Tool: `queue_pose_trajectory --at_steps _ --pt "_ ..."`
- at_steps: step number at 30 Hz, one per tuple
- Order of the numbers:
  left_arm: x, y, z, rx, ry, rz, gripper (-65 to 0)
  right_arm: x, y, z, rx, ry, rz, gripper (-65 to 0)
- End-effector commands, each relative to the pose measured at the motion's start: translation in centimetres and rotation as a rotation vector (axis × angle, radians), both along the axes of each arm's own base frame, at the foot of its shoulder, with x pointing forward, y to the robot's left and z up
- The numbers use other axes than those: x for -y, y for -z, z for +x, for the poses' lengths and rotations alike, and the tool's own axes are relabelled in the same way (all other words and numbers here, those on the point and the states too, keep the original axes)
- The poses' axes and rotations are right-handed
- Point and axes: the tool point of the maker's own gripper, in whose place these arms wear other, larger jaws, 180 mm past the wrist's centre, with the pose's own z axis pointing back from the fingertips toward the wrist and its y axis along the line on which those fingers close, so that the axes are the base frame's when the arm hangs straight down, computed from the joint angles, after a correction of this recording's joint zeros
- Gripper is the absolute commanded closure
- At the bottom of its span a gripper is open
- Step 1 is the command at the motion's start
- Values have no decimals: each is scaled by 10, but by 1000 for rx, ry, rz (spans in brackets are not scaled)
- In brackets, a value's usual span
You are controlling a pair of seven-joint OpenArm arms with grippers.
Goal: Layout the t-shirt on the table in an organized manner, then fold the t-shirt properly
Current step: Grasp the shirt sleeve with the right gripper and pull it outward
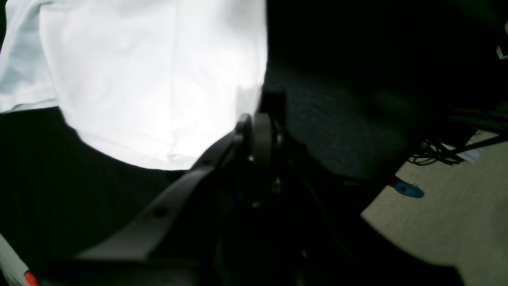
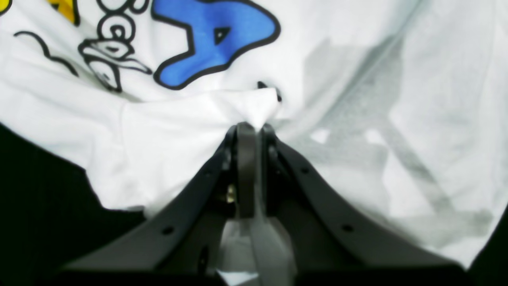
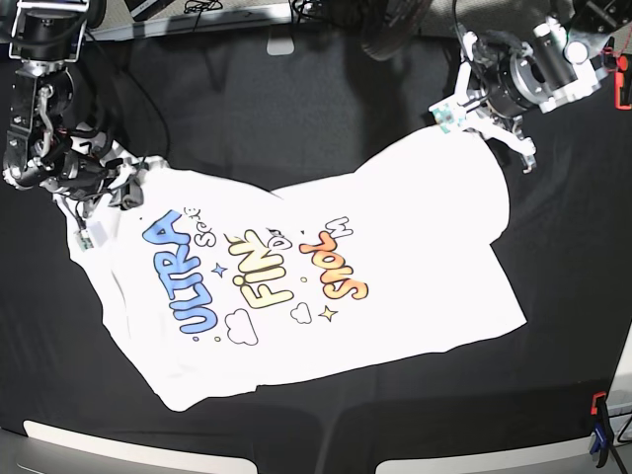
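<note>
The white t-shirt (image 3: pixel 395 247) lies print-up and mostly spread on the black-draped table (image 3: pixel 296 109), with its coloured letters running diagonally. My right gripper (image 2: pixel 254 127) is shut on a pinched fold of the shirt beside the blue letter A; in the base view it is at the shirt's upper left edge (image 3: pixel 133 183). My left gripper (image 1: pixel 258 117) is shut at the edge of the plain white cloth (image 1: pixel 158 79); in the base view it is at the shirt's upper right corner (image 3: pixel 472 126). The cloth is rumpled near my right grip.
A blue clamp (image 1: pixel 405 188) sits at the table edge, above the beige floor (image 1: pixel 456 222), with cables (image 1: pixel 436 153) nearby. A red and blue clamp (image 3: pixel 597 420) is at the front right edge. Black table cloth (image 2: pixel 31 190) surrounds the shirt.
</note>
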Motion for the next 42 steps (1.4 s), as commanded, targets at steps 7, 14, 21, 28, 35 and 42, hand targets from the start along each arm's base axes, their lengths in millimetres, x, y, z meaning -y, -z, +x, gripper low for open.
queue_pose_trajectory --at_steps 7,14,21,28,35,42 --pt "0 -7 5 28 3 -5 0 -14 -36 3 81 -100 -71 0" --pt "0 -8 5 27 3 -7 0 -18 -33 -18 11 -139 -116 0" --pt "0 -8 5 27 4 -7 0 -17 -31 -20 0 -139 -121 0" --pt "0 -8 5 27 3 -8 0 -16 -29 -22 -17 -140 -128 -145" --pt "0 -8 5 27 3 -7 0 -18 -32 -19 4 -141 -121 0" --pt "0 -8 5 27 3 -7 0 -23 -40 -32 -68 -185 -157 0"
